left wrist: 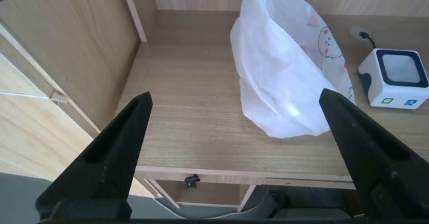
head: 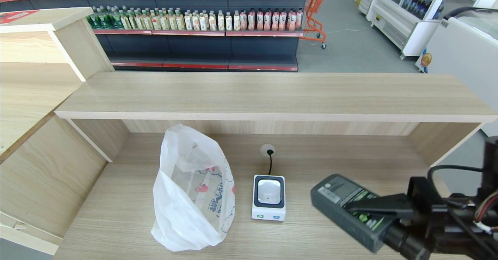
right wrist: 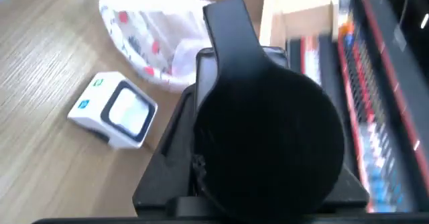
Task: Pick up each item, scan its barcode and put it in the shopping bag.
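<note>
Hanging the left gripper (left wrist: pixel 236 98) over the near left part of the wooden desk (head: pixel 116 217), fingers (left wrist: pixel 114 150) spread wide, gripping nothing.

Displaying the white plastic shopping bag (head: pixel 192 190) upright on the desk, left of centre, mouth gaping upward, red and blue print showing through the thin wall. Resting on the desk surface, well apart from the left gripper.

Displaying the barcode scanner (head: pixel 268 197) just right of the bag, close to it but not touching. Facing its dark-framed window upward, two small lit marks on the near side. Running a black cable (head: pixel 270 160) from its rear to a round port in the desk.

Holding the dark box (head: pixel 334 192) in the right gripper (head: pixel 362 213), right of the scanner and apart from it. Clamping one black finger across the top face of the box, the second finger hidden beneath. Tilting the box, white-labelled end pointing toward the scanner, green print at the gripped end. Carrying the box clear of the desk, outside the bag.

Spanning a raised wooden ledge (head: pixel 272 96) across the back of the desk, with shelves of bottles (head: pixel 194 20) beyond it.
</note>
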You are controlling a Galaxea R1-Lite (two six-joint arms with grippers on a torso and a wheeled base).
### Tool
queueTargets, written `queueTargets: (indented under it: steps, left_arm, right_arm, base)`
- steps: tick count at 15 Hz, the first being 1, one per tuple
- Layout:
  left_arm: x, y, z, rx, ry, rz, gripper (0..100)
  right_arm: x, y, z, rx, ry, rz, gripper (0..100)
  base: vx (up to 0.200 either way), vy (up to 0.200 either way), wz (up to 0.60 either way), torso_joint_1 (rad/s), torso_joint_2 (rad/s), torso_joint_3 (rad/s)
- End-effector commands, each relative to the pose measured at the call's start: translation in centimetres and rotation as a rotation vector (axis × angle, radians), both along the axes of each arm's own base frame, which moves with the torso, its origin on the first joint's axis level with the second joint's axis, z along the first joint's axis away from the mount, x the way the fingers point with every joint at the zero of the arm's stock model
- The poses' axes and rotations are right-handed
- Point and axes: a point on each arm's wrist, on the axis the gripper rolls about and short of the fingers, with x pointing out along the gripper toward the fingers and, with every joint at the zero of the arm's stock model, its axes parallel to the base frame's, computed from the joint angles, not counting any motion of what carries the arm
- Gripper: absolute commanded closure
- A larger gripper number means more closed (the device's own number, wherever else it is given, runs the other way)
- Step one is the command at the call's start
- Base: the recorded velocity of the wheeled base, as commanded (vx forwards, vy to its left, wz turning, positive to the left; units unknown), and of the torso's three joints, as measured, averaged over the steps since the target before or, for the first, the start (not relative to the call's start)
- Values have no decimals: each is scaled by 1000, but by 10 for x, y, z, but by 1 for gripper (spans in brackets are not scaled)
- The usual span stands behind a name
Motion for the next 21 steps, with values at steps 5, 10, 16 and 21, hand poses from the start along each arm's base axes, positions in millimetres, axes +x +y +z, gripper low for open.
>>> queueTargets:
  steps: [5, 10, 16, 21]
  left_arm:
    - [0, 0, 0, 0, 0, 0, 0]
    - [0, 0, 0, 0, 0, 0, 0]
    - [0, 0, 0, 1, 0, 0, 0]
    - [0, 0, 0, 1, 0, 0, 0]
  right_arm:
    - [-9, -35, 29, 528, 1003, -523, 100]
    - [29, -6, 18, 1111, 1866, -861, 100]
    - [37, 12, 1, 1149, 2111, -923, 100]
    - [31, 19, -1, 1131, 2167, -918, 100]
  base:
    - [0, 0, 0, 0, 0, 0]
    - [0, 0, 0, 0, 0, 0]
    - [0, 0, 0, 0, 0, 0]
    - [0, 0, 0, 0, 0, 0]
